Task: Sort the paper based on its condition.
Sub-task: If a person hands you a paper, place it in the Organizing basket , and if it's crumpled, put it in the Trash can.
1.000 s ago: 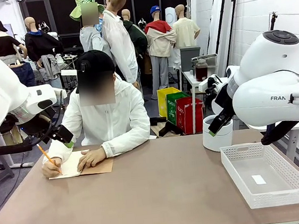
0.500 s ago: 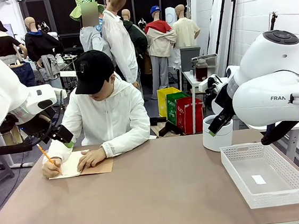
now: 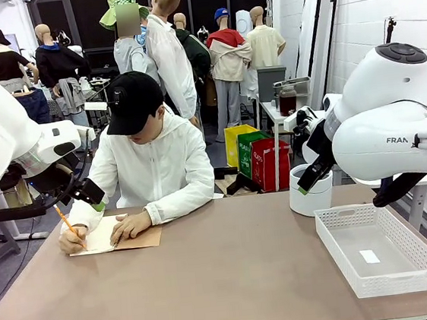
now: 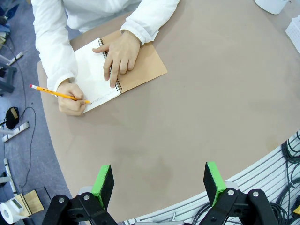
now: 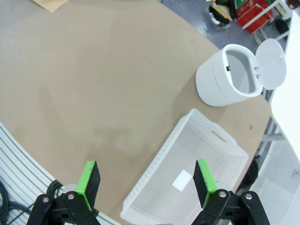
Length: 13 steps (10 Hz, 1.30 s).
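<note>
Loose paper is out of view. At the table's far left a person writes with an orange pencil [image 3: 67, 221] [image 4: 58, 93] on the white page of a spiral notebook [image 3: 118, 235] [image 4: 108, 75] with a brown cover, the other hand flat on the page. My left gripper [image 4: 158, 183] hangs open high above the bare tabletop, on the near side of the notebook. Over the table's right part my right gripper [image 5: 146, 177] is open too, with nothing between its green pads [image 5: 88, 178].
A white perforated basket [image 3: 379, 248] [image 5: 225, 154] stands at the right front with a small white label on its floor. Behind it is a round white bin [image 3: 310, 189] [image 5: 229, 77] with its lid flipped up. The brown tabletop [image 3: 233, 272] lies between them and the notebook.
The person's pencil hand shifts slightly while writing. Both arms stay still.
</note>
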Each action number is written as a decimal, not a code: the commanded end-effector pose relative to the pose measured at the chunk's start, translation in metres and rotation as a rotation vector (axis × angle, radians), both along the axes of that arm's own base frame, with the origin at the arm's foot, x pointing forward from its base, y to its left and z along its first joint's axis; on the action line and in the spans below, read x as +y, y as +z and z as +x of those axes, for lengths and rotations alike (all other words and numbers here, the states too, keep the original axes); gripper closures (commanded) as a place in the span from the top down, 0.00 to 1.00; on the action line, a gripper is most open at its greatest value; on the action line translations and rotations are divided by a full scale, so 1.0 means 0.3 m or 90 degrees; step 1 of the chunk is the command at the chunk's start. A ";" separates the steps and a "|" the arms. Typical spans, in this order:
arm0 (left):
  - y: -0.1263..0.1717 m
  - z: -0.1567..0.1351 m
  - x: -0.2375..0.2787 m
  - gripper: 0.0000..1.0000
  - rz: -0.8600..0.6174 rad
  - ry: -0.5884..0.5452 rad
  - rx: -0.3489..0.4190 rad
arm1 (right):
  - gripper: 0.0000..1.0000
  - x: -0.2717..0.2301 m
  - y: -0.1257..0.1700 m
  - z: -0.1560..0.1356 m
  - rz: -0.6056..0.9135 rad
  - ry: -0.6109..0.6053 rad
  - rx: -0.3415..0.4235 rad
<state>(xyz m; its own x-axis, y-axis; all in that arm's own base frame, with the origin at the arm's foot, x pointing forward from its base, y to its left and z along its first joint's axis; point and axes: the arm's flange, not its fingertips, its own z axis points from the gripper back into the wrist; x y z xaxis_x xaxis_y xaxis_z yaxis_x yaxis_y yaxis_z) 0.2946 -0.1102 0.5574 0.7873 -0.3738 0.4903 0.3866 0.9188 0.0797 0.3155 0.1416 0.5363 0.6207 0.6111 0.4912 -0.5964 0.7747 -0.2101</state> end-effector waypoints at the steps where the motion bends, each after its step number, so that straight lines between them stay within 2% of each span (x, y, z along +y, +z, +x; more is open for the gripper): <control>1: 0.002 -0.001 -0.001 1.00 0.000 -0.001 -0.001 | 1.00 0.000 0.000 0.000 0.000 0.000 0.000; 13: 0.002 -0.001 -0.001 1.00 0.000 -0.001 -0.001 | 1.00 0.000 0.000 0.000 0.000 0.000 0.000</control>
